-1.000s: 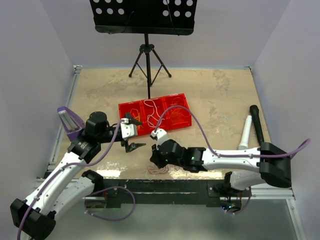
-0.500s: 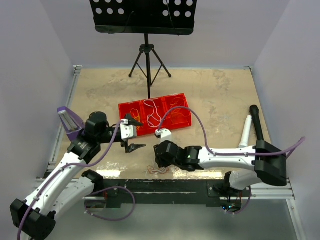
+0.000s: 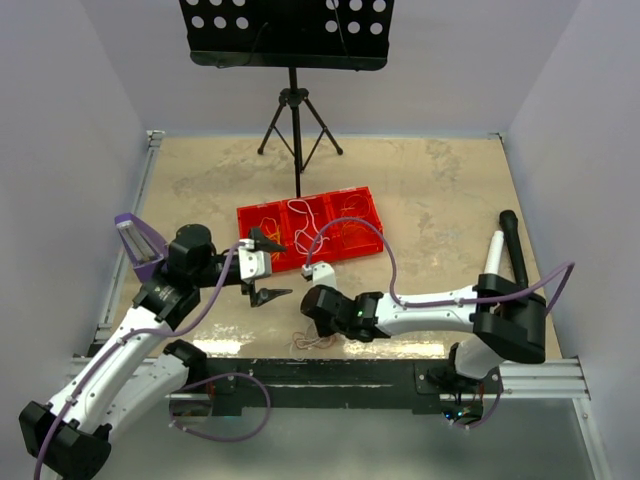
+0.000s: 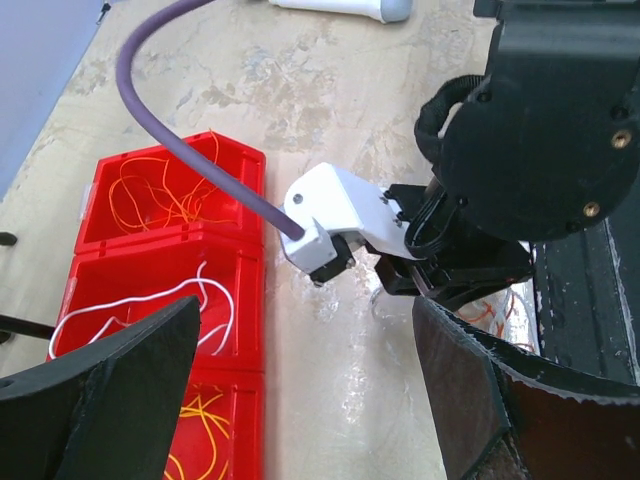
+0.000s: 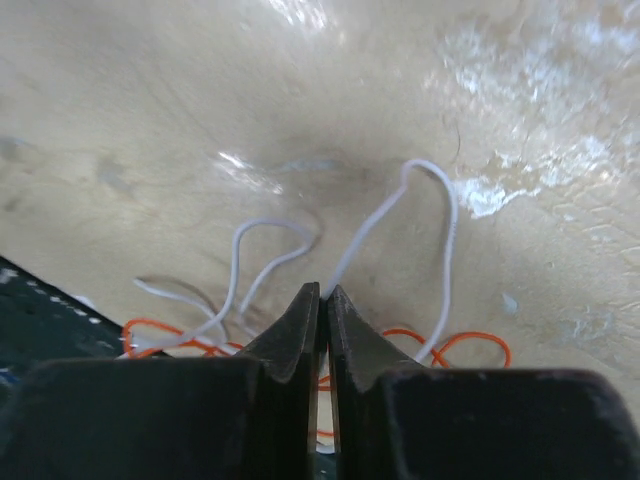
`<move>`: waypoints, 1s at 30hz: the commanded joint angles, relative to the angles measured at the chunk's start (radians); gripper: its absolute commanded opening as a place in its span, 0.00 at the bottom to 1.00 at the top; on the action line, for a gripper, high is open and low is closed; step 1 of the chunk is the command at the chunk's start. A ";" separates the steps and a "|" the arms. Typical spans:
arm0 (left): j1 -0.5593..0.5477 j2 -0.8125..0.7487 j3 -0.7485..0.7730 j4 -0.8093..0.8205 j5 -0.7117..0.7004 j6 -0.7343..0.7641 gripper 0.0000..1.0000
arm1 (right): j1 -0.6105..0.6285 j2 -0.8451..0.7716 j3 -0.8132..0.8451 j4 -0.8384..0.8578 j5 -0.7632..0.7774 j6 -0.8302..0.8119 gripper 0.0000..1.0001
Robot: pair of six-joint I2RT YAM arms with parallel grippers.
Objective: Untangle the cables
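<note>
A small clump of white and orange cables [image 3: 318, 341] lies at the table's near edge, under my right wrist. In the right wrist view my right gripper [image 5: 322, 292] is shut on a white cable [image 5: 385, 215] that loops away over the table, with orange cables [image 5: 460, 343] behind the fingers. My left gripper [image 3: 262, 269] is open and empty, hovering left of the clump beside the red tray [image 3: 246, 217]. The left wrist view shows its open fingers [image 4: 470, 385] framing the right gripper's head, and the clump [image 4: 505, 310] shows under it.
The red tray holds sorted cables in three compartments: orange [image 4: 165, 190], white [image 4: 150, 305] and yellow-orange [image 4: 205, 430]. A black music stand [image 3: 293, 110] stands behind the tray. A purple hose [image 3: 385, 255] arcs over the tray's right end. A black and white tool [image 3: 500, 250] lies at right.
My right gripper has moved forward and down to the clump at the near edge. The left arm has hardly moved.
</note>
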 commanded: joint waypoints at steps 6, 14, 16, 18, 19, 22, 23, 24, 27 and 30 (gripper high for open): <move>-0.004 0.002 -0.023 0.120 0.095 -0.114 0.91 | -0.002 -0.246 0.149 0.050 0.145 -0.080 0.04; -0.006 0.016 -0.022 0.203 0.155 -0.237 0.91 | -0.002 -0.422 0.163 0.122 0.173 -0.099 0.02; -0.006 0.016 -0.025 0.218 0.160 -0.252 0.93 | -0.001 -0.441 0.181 0.136 0.176 -0.109 0.01; -0.006 0.018 -0.028 0.240 0.155 -0.268 0.96 | -0.002 -0.450 0.204 0.155 0.162 -0.129 0.01; -0.006 0.018 -0.032 0.249 0.155 -0.268 0.96 | -0.002 -0.450 0.215 0.161 0.150 -0.138 0.01; -0.006 0.018 -0.041 0.293 0.174 -0.292 1.00 | -0.002 -0.450 0.253 0.181 0.124 -0.154 0.01; -0.006 0.018 -0.048 0.308 0.178 -0.309 1.00 | -0.002 -0.453 0.264 0.190 0.113 -0.160 0.01; -0.006 0.018 -0.057 0.333 0.184 -0.330 1.00 | -0.002 -0.455 0.273 0.199 0.107 -0.163 0.01; -0.009 0.021 -0.086 0.410 0.207 -0.407 1.00 | -0.002 -0.459 0.305 0.215 0.098 -0.175 0.01; -0.012 0.025 -0.110 0.489 0.208 -0.499 1.00 | -0.002 -0.459 0.336 0.248 0.069 -0.187 0.01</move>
